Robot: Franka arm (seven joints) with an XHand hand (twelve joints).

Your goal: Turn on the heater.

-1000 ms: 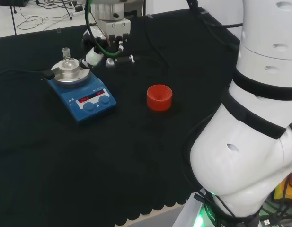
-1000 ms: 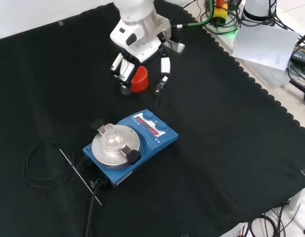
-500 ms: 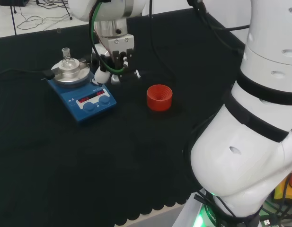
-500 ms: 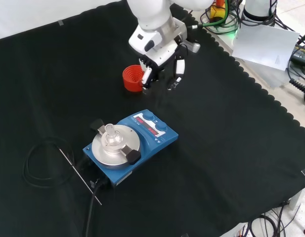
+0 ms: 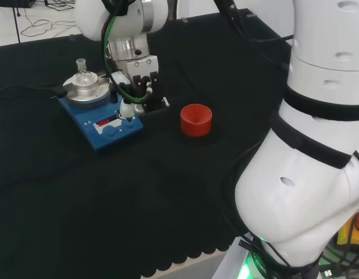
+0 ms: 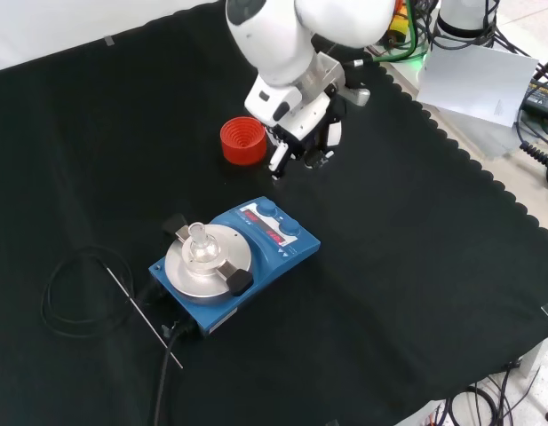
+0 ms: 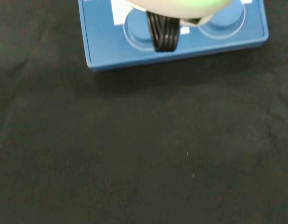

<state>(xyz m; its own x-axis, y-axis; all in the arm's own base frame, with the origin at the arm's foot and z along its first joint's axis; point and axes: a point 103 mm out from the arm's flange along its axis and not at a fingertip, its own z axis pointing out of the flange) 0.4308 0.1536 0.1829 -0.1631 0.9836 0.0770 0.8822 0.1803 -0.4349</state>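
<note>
The heater (image 5: pixel 100 119) is a blue hotplate with a round silver top, a lit red display and two front knobs. A small glass flask (image 5: pixel 81 71) stands on the plate. In the head view the hand (image 5: pixel 132 93) hangs over the heater's front right corner, one white fingertip pointing down at the right knob. In the front view the hand (image 6: pixel 305 138) is above and behind the heater (image 6: pixel 256 244), most fingers curled in and holding nothing. The wrist view shows the heater's front edge (image 7: pixel 176 51) and a black ribbed finger (image 7: pixel 162 32) over one knob.
A red ribbed ring stand (image 5: pixel 195 119) sits on the cloth right of the heater in the head view; in the front view this stand (image 6: pixel 242 140) lies just left of the hand. A black cable loop (image 6: pixel 74 293) and a thin rod (image 6: pixel 140 311) lie left of the heater.
The hand has moved from beside the red ring toward the heater's knobs and come lower. Its fingers, hanging spread before, have drawn in. The heater and ring have not moved.
</note>
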